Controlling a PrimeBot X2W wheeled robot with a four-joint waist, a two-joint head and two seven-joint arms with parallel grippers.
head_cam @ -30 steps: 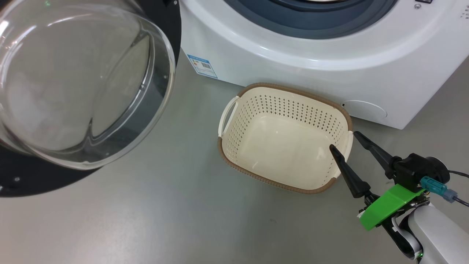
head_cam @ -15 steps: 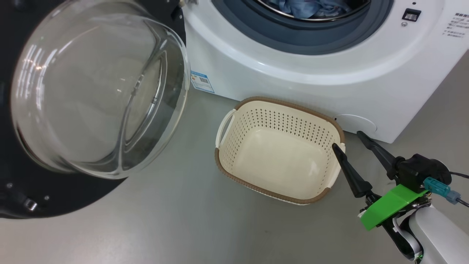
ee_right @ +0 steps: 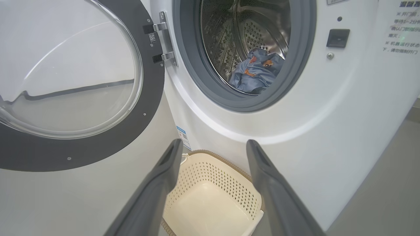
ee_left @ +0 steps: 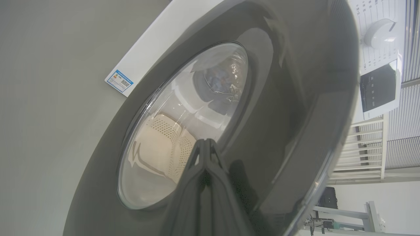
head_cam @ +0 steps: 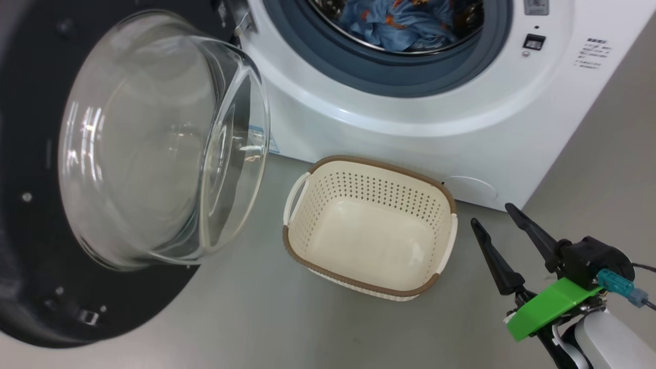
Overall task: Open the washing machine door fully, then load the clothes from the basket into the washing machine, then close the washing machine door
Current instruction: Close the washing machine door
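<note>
Grey floor (head_cam: 246, 318) bears the basket (head_cam: 369, 187); the clothes (head_cam: 400, 23) lie in the washing machine (head_cam: 389, 133). Right gripper (head_cam: 491, 214) gapes; left gripper (ee_left: 205, 141), pressed together, seemingly touches the washing machine door (ee_left: 288, 82).

On the washing machine's (ee_right: 328, 98) white front, right of the drum opening, you can read part of a Chinese notice (ee_right: 402, 29). Its heading starts 温馨提 and is cut by the frame edge, and one line ends 请勿强制开门. The blue label (ee_left: 119, 81) at its lower corner carries print too small to read, as do the code tag (ee_right: 152, 37) by the door hinge and the marks round the dial (ee_left: 377, 32).
</note>
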